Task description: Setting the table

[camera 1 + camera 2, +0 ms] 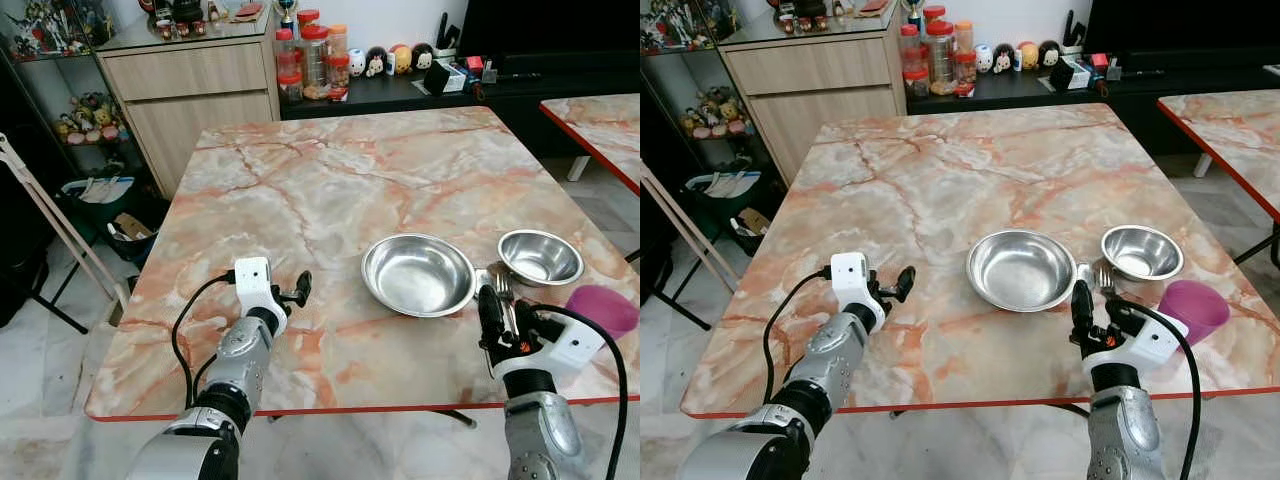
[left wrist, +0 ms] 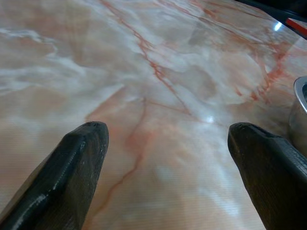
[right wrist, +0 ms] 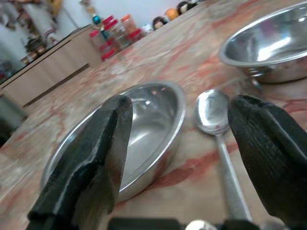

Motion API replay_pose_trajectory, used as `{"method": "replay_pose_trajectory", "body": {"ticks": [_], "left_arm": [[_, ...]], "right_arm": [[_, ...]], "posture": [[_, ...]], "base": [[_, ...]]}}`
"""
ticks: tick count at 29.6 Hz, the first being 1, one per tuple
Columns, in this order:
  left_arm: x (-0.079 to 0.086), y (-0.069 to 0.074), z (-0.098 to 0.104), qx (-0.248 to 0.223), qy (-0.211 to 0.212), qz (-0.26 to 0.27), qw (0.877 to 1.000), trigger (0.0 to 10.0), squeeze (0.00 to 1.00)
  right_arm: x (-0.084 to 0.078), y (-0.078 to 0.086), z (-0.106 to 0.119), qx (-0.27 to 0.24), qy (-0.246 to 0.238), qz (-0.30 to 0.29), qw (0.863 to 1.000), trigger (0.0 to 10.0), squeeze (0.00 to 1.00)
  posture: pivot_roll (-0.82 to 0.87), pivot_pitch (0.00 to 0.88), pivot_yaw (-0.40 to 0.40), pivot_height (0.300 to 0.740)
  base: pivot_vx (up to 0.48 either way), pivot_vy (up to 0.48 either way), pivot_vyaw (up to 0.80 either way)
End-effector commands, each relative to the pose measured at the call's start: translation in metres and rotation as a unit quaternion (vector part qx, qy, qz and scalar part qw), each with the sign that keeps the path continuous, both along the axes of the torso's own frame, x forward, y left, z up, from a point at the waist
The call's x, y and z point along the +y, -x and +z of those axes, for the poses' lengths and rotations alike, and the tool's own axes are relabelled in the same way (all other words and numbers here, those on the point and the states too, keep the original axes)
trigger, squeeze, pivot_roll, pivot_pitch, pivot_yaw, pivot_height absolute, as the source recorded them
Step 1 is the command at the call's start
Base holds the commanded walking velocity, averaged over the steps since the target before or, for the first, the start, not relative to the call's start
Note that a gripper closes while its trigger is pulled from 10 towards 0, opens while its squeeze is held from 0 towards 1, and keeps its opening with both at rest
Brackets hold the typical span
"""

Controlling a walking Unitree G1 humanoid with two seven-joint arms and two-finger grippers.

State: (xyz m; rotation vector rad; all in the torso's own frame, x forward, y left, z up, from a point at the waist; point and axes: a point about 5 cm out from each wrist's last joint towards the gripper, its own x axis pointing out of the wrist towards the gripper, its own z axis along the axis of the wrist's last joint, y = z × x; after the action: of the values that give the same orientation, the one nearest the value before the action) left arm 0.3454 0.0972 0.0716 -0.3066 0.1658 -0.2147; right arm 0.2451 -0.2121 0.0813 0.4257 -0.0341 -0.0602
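Observation:
A wide steel plate (image 1: 418,273) lies on the marble table (image 1: 330,190), with a smaller steel bowl (image 1: 540,256) to its right. A purple cup (image 1: 603,308) stands near the table's right front edge. My right gripper (image 1: 503,305) is low over the table in front of the gap between plate and bowl. It is open, and a spoon (image 3: 213,112) lies flat between its fingers. A fork (image 1: 505,288) shows its tines at that gripper. My left gripper (image 1: 298,290) is open over bare marble, left of the plate and holding nothing.
A second marble table (image 1: 600,125) stands at the right. Behind the table are a wooden cabinet (image 1: 190,95), several jars (image 1: 312,62) and a dark low unit (image 1: 520,80). A bin (image 1: 120,220) and a folding rack (image 1: 50,235) stand on the floor at the left.

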Motion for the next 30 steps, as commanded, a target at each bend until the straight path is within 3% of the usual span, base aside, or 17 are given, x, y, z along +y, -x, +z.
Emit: {"method": "replay_pose_trajectory", "body": {"ticks": [1,11,18,30], "left_arm": [[0.001,0.001,-0.003,0.005,-0.005,0.004,1.0,10.0,0.0],[0.002,0.002,-0.004,0.005,-0.005,0.007,1.0,10.0,0.0],[0.001,0.002,-0.005,0.005,-0.003,0.007,1.0,10.0,0.0],[-0.003,0.003,-0.006,0.006,-0.001,0.001,1.0,10.0,0.0]], "right_arm": [[0.007,0.0,0.007,-0.006,0.011,0.025,1.0,10.0,0.0],[0.005,0.006,0.003,0.012,0.022,0.045,0.999,10.0,0.0],[-0.003,0.005,0.006,0.011,-0.095,0.028,0.995,10.0,0.0],[-0.03,-0.006,0.013,0.011,-0.119,0.005,0.993,10.0,0.0]], "posture": [[-0.11,0.0,0.047,0.74],[-0.12,0.0,0.037,0.74],[-0.12,0.0,0.036,0.74],[-0.12,0.0,0.031,0.74]], "base": [[0.0,0.0,0.0],[0.0,0.0,0.0],[0.0,0.0,0.0],[0.0,0.0,0.0]]}}
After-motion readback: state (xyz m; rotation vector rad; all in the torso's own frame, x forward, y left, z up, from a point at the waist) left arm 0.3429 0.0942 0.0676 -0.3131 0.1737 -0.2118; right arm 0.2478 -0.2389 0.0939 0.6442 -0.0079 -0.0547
